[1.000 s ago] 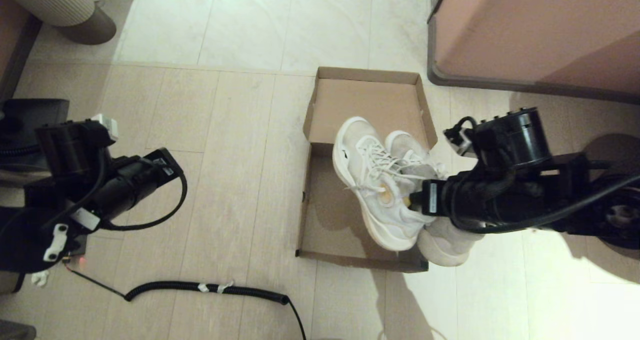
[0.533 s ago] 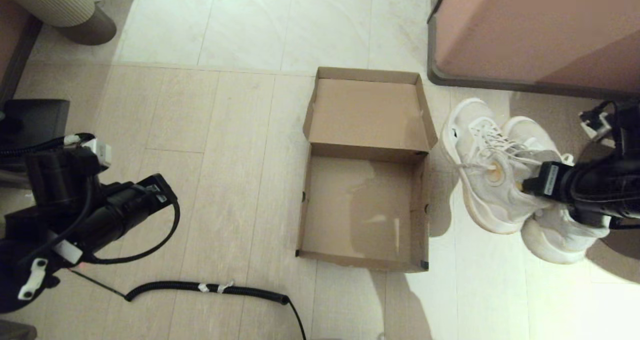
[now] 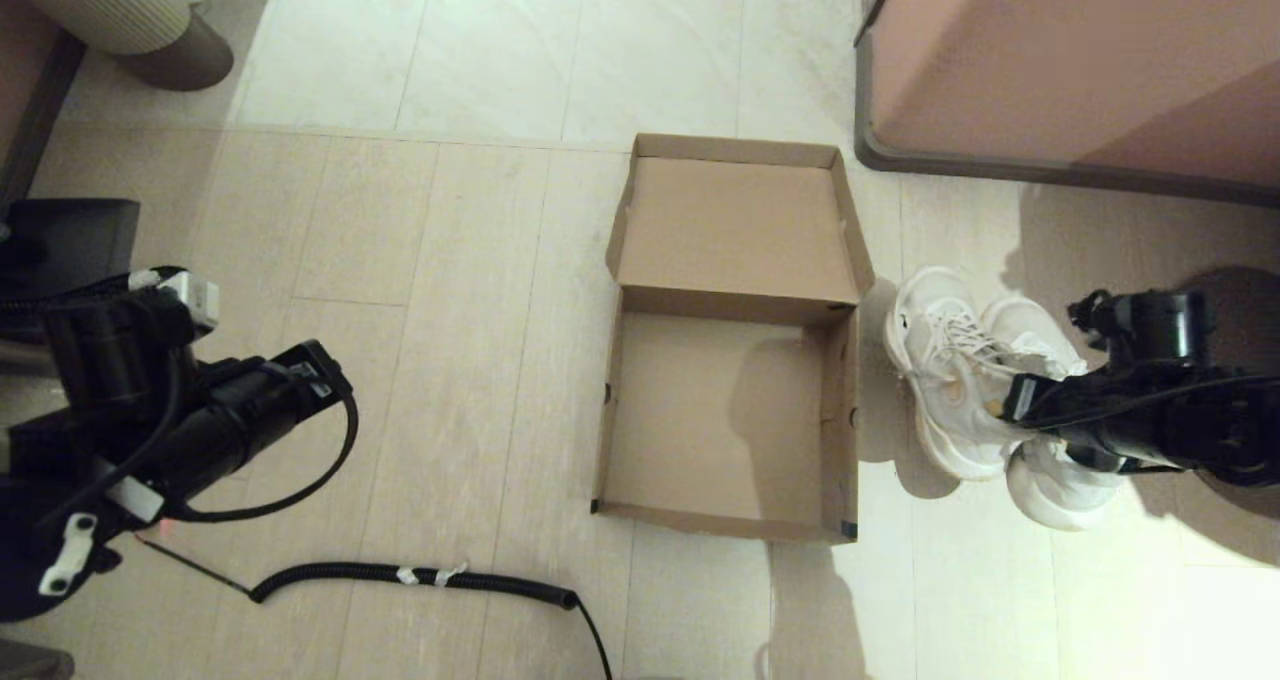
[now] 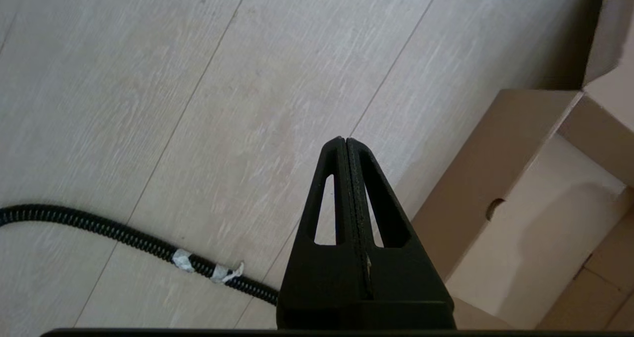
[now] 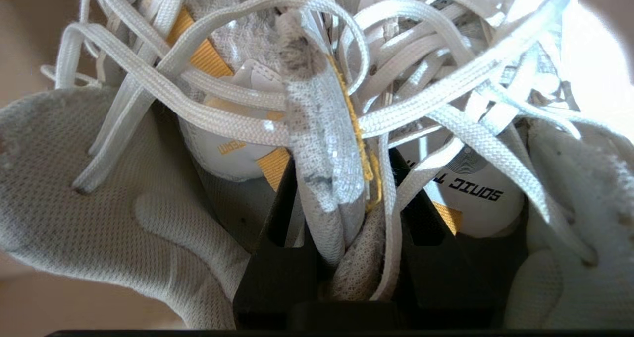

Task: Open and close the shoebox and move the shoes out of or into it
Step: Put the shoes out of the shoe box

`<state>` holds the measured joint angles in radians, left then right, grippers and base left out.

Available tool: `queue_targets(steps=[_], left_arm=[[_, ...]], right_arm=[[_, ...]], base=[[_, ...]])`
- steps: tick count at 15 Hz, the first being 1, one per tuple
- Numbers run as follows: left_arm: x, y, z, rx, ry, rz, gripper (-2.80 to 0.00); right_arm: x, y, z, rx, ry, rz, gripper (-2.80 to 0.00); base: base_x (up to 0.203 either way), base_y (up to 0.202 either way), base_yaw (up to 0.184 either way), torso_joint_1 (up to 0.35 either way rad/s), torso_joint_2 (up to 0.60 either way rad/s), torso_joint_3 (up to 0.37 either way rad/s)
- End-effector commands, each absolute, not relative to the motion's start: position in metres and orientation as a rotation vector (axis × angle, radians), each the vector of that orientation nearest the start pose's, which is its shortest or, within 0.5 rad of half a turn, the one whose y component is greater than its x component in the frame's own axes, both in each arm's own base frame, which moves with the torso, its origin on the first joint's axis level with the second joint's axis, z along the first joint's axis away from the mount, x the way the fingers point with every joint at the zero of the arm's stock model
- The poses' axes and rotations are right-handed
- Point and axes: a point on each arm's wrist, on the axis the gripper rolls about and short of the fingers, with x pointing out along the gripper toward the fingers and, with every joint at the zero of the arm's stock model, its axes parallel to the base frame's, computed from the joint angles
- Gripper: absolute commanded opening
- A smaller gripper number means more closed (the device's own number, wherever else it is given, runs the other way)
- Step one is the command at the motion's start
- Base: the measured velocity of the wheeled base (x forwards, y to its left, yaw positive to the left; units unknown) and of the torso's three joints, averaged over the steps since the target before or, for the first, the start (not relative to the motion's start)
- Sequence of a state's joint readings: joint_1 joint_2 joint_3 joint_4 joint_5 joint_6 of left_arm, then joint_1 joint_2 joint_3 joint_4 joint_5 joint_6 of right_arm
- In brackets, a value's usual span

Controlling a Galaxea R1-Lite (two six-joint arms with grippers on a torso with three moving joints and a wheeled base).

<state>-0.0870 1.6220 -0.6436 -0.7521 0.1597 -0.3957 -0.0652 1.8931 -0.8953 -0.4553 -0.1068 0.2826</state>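
Right gripper (image 5: 342, 218): clamped on both shoes' (image 3: 975, 385) collars, carrying 2 at once.
Shoes: held above floor, just right of the open shoebox (image 3: 728, 430).
Left gripper (image 4: 346, 188): pressed together, parked left.

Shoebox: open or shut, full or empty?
Open and empty. The shoebox has its lid folded back and a bare floor; the sneakers hang outside, beside it.

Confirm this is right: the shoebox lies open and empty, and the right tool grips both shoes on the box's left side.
One detail is wrong: the shoes, clamped in the right tool, are on the right side of the shoebox, as the head view shows. The box is open and empty.
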Motion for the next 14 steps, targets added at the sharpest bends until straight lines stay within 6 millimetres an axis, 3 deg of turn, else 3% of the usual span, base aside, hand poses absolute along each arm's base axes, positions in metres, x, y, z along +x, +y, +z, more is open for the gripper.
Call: queue_targets(steps=[1,5,9,10,14], left_arm=[[0.278,-0.020,0.168,-0.367,0.223,0.117,-2.80],[0.281,-0.021,0.166,-0.367,0.236,0.101,-2.80],[0.279,-0.022,0.163,-0.367,0.247,0.102,-2.80],[0.277,-0.021,0.162,-0.368,0.240,0.101,-2.80],[0.271,-0.020,0.162,-0.369,0.217,0.100,-2.80]], right_arm=[[0.370,-0.029,0.063,0.256,0.570,-0.260,-2.80],[0.401,-0.032,0.015,0.248,0.535,-0.268,-2.80],[0.405,-0.033,0.011,0.248,0.514,-0.267,-2.80],[0.405,-0.032,0.012,0.249,0.513,-0.263,0.00],[0.391,-0.027,0.026,0.245,0.514,-0.251,0.00]], base=[[0.000,0.000,0.000,0.000,0.00,0.000],[0.000,0.000,0.000,0.000,0.00,0.000],[0.000,0.000,0.000,0.000,0.00,0.000],[0.000,0.000,0.000,0.000,0.00,0.000],[0.000,0.000,0.000,0.000,0.00,0.000]])
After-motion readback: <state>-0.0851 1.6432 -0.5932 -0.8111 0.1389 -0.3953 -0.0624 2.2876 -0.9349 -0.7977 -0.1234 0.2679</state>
